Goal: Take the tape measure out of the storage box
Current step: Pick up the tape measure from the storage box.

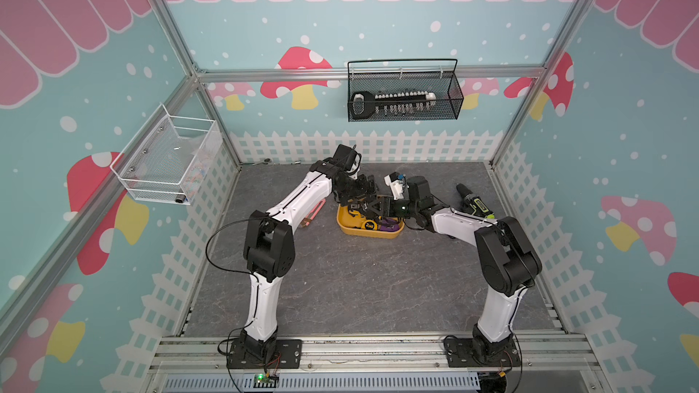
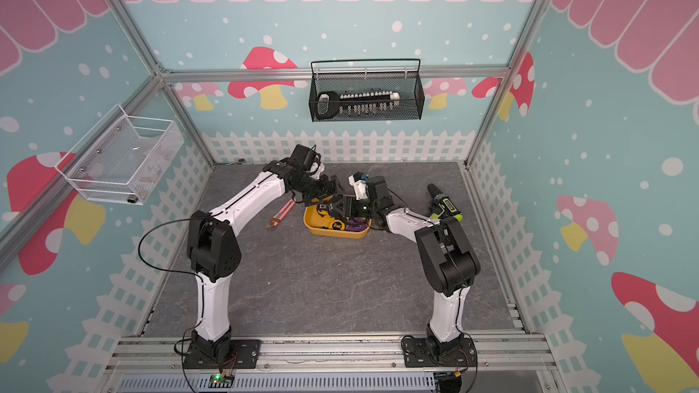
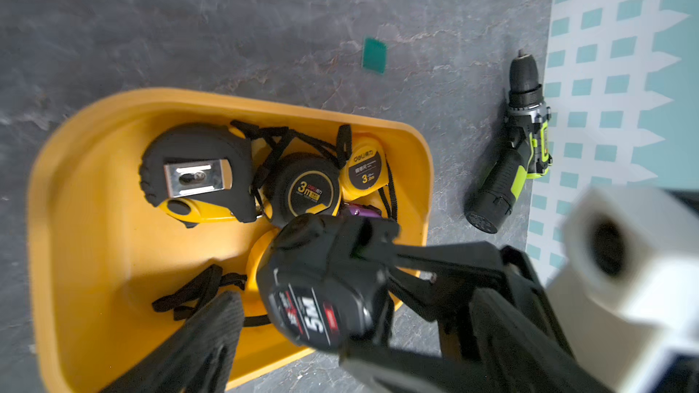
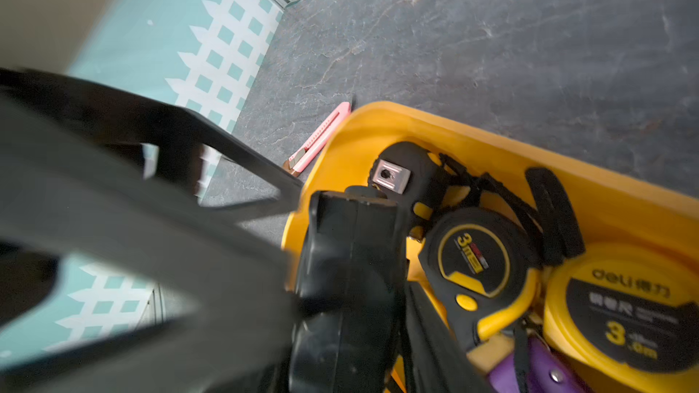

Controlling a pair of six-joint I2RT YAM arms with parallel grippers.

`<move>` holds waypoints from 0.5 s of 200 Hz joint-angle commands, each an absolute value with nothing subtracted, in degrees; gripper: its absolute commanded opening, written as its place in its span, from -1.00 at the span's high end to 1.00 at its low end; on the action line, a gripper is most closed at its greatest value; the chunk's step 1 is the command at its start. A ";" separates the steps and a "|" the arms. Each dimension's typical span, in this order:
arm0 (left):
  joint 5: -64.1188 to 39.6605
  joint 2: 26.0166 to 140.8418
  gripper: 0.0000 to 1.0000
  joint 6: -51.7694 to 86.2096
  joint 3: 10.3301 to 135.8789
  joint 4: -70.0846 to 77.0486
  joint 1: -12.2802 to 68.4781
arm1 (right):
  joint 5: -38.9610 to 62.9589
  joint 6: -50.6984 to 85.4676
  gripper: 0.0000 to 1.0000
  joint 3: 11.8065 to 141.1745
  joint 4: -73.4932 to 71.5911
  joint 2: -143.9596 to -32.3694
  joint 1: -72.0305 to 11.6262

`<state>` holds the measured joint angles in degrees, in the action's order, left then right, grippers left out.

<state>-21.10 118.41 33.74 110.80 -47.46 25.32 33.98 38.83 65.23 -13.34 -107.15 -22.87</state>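
**Left gripper (image 1: 366, 195): its pad (image 3: 206, 338), lower left, stands spread clear of the black tape measure (image 3: 314, 289), which is held lower centre over the storage box (image 3: 75, 243).**
Right gripper (image 3: 380, 283), lower right, pinches the case across its flat sides. The case looks rigid, rubber-clad and probably dense. Loose straps (image 3: 196, 291) and the other tapes (image 3: 302, 187) in the box could snag it, while the drill (image 3: 518, 153) at far right lies well apart.

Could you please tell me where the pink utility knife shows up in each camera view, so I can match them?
Top view: the pink utility knife lies on the floor just outside the storage box.
Top view: same spot, beside the box.
Left wrist: not in it.
Right wrist: on the floor off the box's rounded corner.
Shared landmark: the storage box, visible in all four.
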 commanded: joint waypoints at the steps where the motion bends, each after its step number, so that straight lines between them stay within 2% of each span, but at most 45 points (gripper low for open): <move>1: -15.95 114.78 -0.98 27.85 113.88 -46.10 25.31 | 38.10 45.70 0.62 61.42 -20.06 -104.00 -18.83; 50: -4.45 120.79 -0.98 15.91 119.59 -56.69 27.86 | 42.81 51.59 0.60 58.62 -21.83 -98.23 -7.46; 100: 3.46 126.82 -0.98 9.37 123.02 -63.49 31.56 | 46.61 50.88 0.56 62.40 -17.85 -104.98 1.13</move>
<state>-2.61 124.92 14.92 121.12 -57.47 30.09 42.39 50.48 59.64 -17.47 -101.30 0.10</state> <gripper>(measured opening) 0.991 0.431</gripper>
